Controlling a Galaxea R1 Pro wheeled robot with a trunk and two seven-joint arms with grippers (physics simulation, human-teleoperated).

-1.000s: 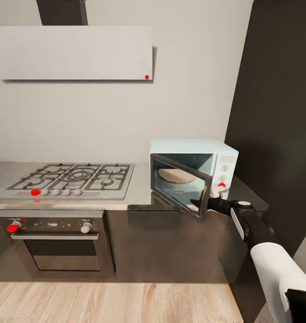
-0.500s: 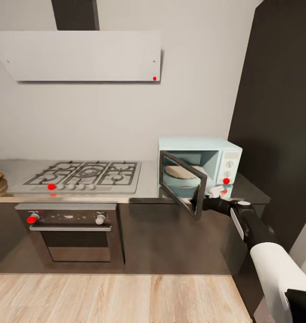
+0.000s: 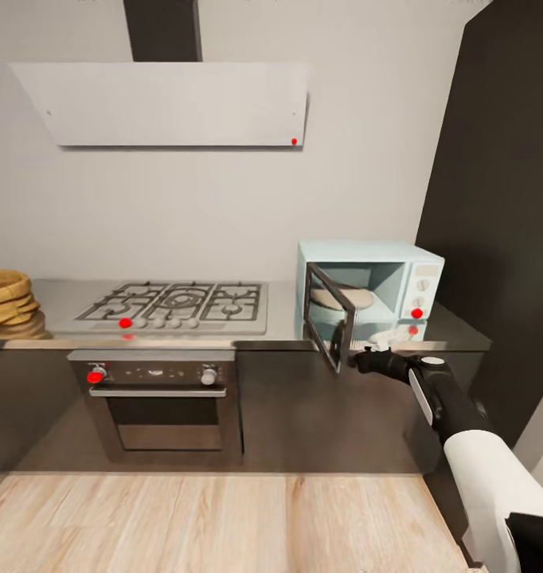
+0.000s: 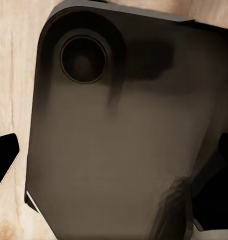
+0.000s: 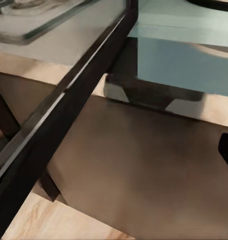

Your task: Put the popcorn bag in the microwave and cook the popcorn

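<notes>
A dark door frame (image 5: pixel 68 105) with a thin steel edge runs slantwise across the picture, from one far corner to the near one; beyond it lies the pale mint floor of the microwave (image 5: pixel 189 60), open and lit; through the door glass the ribbed gas hob (image 5: pixel 28 20) shows dimly; below the microwave spreads a glossy dark-brown cabinet front (image 5: pixel 139 175), and pale wooden floor (image 5: pixel 38 220) beneath; one dark fingertip (image 5: pixel 227 150) of the pincer shows at the picture's edge.

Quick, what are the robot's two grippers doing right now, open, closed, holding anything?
Left gripper: cannot be told.
Right gripper: at the free edge of the open microwave door; whether it is open or shut cannot be told.
</notes>
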